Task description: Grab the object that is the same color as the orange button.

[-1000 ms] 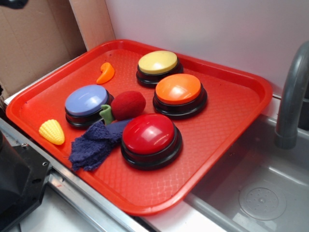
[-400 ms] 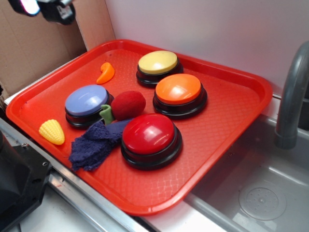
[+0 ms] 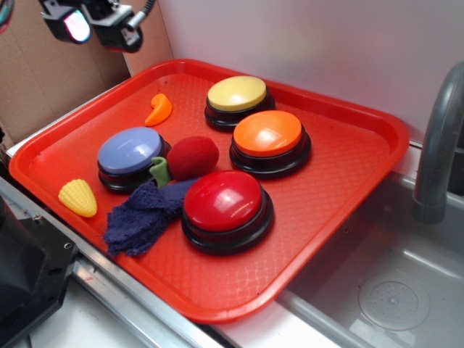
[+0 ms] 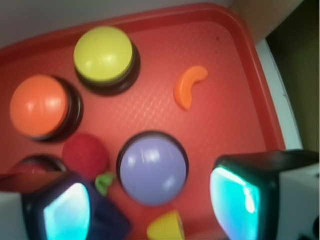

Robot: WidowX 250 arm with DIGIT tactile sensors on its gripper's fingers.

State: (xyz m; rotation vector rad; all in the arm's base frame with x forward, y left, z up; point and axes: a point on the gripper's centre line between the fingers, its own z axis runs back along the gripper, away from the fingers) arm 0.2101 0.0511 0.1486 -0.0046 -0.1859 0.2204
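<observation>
Trays: 1, red tray [image 3: 348,174].
Push buttons: 4, namely orange button [image 3: 267,134], yellow button [image 3: 237,94], red button [image 3: 223,201], lavender button [image 3: 130,151].
Small toys: 3, namely orange toy [image 3: 159,109], yellow corn toy [image 3: 77,197], red fuzzy ball [image 3: 193,157].
Cloths: 1, dark blue cloth [image 3: 139,216].
Faucets: 1, grey faucet [image 3: 438,145].

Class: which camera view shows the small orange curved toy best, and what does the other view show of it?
The wrist view: the orange toy appears larger, seen from above, its curve clear. The exterior view shows it smaller, at the tray's back left.
</observation>
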